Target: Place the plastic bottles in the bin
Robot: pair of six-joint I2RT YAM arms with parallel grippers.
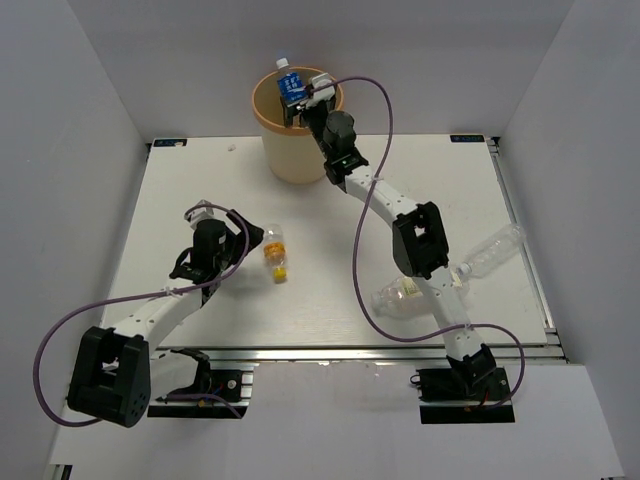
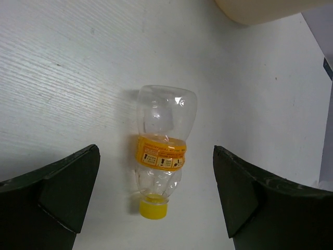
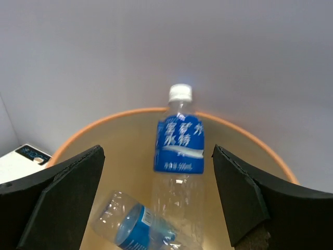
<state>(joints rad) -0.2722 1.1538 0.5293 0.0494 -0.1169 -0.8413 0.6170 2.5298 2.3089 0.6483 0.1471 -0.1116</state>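
**Right gripper** [image 3: 156, 156]: the jaws are spread wide (nothing is clamped) and sit above the bin [image 1: 290, 155]. The bin stands at 12 o'clock on the table [image 1: 450, 180].
- The upright blue-label bottle [image 3: 179, 146] stands roughly vertical inside the bin, between the jaws and touched by neither. Its white cap rises past the rim at 12 o'clock.
- The second blue-label bottle [image 3: 130, 226] lies on the bin floor, at 7 o'clock from the first.

**Left gripper** [image 2: 156, 151]: the jaws are fully apart, low over the table.
- The orange-label bottle [image 2: 161, 146] lies flat on the table, below and ahead of the jaws, clear of both. Its yellow cap points to 6 o'clock in the wrist view.

**Table, 3 to 4 o'clock sector:**
- The far clear bottle [image 1: 497, 248] lies near the edge.
- The near clear bottle [image 1: 400, 297] lies partly under the right arm.
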